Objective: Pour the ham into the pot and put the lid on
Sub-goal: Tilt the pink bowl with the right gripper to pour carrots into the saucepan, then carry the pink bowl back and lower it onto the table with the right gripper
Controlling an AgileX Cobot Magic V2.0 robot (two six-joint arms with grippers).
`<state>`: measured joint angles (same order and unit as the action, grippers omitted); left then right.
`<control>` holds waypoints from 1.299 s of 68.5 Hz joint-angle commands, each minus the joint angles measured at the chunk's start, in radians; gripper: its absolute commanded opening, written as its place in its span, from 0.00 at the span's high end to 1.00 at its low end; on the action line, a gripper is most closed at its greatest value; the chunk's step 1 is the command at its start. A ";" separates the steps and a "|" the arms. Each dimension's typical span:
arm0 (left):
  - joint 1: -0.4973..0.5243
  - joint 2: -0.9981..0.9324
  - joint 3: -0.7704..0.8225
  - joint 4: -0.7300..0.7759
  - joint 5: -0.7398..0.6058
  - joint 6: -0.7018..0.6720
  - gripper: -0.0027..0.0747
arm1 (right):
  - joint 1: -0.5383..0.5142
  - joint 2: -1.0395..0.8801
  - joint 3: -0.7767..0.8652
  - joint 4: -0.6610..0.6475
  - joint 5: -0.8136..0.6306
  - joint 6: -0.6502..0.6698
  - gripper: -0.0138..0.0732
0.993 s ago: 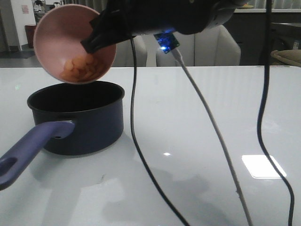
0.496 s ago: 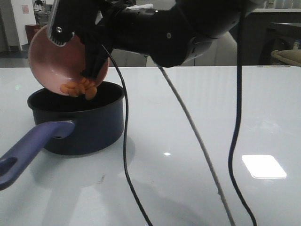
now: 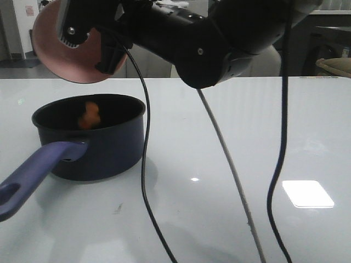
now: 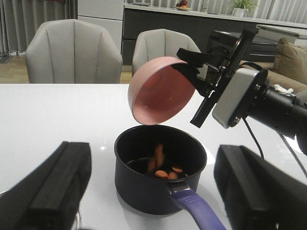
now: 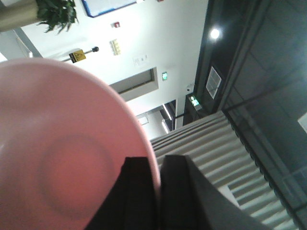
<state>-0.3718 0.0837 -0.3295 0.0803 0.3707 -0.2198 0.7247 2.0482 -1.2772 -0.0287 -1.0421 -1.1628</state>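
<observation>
The dark blue pot [image 3: 104, 148] stands on the white table, its purple handle [image 3: 33, 175] pointing toward the front left. My right gripper [image 3: 109, 55] is shut on the rim of the pink bowl [image 3: 71, 52], which hangs tipped over above the pot. The bowl's inside [image 5: 57, 158] looks bare. One piece of ham [image 3: 89, 116] is falling into the pot, and a few pieces [image 4: 167, 173] lie on its bottom. My left gripper [image 4: 153, 148] is open, high over the table on the handle side of the pot [image 4: 144, 187]. The lid is mostly out of view.
Black and grey cables [image 3: 145, 181] hang from the right arm [image 3: 208, 38] down onto the table [image 3: 247, 126] beside the pot. Beige chairs [image 4: 72, 52] stand beyond the far edge of the table.
The bowl has tipped further and lifted a little. The ham that lay at its lip has slid out and dropped into the pot.
</observation>
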 commanded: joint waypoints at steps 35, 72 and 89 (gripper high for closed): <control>-0.007 0.012 -0.024 -0.005 -0.076 -0.001 0.24 | -0.002 -0.162 -0.023 0.306 0.397 0.829 0.69; -0.007 0.012 -0.024 -0.005 -0.076 -0.001 0.24 | -0.268 -0.447 -0.023 0.374 1.193 0.824 0.69; -0.007 0.012 -0.024 -0.005 -0.076 -0.001 0.24 | -0.496 -0.444 -0.022 0.309 1.510 0.859 0.69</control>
<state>-0.3718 0.0837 -0.3295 0.0803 0.3707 -0.2198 0.2972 1.6471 -1.2767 0.2917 0.4093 -0.3296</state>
